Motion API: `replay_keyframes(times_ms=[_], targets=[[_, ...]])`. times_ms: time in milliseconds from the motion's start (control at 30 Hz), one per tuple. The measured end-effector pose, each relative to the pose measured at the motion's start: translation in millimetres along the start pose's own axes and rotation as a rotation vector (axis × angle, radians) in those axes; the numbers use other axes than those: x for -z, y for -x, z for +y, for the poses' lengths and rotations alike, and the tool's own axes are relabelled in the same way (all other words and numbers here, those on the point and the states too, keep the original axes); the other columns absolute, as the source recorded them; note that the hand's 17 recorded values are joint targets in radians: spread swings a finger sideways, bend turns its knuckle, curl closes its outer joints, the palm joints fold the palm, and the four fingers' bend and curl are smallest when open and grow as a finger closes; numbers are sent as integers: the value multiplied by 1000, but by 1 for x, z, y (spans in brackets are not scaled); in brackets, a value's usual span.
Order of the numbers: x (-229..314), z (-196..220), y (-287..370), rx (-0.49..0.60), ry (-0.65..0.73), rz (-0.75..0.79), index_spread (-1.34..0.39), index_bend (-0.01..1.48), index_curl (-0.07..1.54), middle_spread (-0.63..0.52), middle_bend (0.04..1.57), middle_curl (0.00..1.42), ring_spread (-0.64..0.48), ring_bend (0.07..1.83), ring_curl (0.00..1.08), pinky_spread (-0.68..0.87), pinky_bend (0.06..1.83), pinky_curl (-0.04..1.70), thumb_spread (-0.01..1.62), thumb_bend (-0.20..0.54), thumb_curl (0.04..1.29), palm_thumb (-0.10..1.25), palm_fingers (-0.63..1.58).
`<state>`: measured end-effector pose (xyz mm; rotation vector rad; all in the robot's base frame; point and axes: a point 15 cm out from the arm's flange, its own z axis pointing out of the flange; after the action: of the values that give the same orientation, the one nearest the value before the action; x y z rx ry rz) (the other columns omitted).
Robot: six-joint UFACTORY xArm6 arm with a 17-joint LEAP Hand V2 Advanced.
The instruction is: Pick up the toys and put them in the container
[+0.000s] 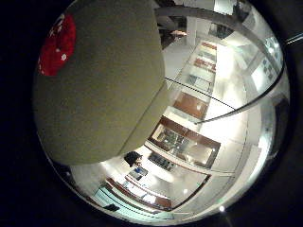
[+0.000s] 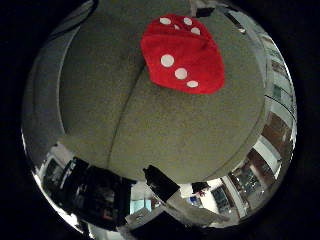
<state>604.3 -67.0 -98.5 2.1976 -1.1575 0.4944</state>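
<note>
1. Hand: no fingers clearly in frame in either palm view, so can't tell if they're apart, curled or holding anything
2. Nothing sits up against the palm; both cameras look out at the scene from some way off
3. Toy: red plush dice (image 2: 181, 54) with white dots, lying on an olive-green cushioned surface (image 2: 150, 125)
4. Dice looks soft and a bit squashed, one face showing three white dots in a row, another face with more dots along its far edge
5. Dice rests near one edge of the cushion, touching it, nothing else touching the dice
6. Cushion has a seam or crease running across it, passing just beside the dice
7. In the little finger side view the same dice shows only as a red patch at the cushion's far side, cushion filling much of that view
8. Past the cushion's rounded edge: a bright room with white floor and wood-trimmed furniture (image 1: 189, 142), well apart from the dice
9. Dark object (image 2: 160, 182) just past the cushion edge in the thumb side view, can't tell what it is
10. Container: can't pick one out in either view
</note>
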Motion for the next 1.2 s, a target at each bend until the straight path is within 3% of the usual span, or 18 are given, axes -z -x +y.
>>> replay_keyframes(times_ms=[400,700,1000,1200], targets=[[-7,2,6,5,8,-6,-336,307,385,113,161,216,242,179,143,353,280,208,950,-29,295,463,-23],[-8,0,6,4,0,-9,-398,477,417,72,172,232,224,170,139,351,257,205,961,-24,296,503,23],[-7,-16,8,-4,-78,-33,-444,815,510,-21,185,272,179,161,117,333,189,187,970,-11,318,684,167],[-3,-36,8,-16,-177,-63,-443,1202,631,-159,302,337,92,141,80,310,164,134,931,0,359,934,354]])
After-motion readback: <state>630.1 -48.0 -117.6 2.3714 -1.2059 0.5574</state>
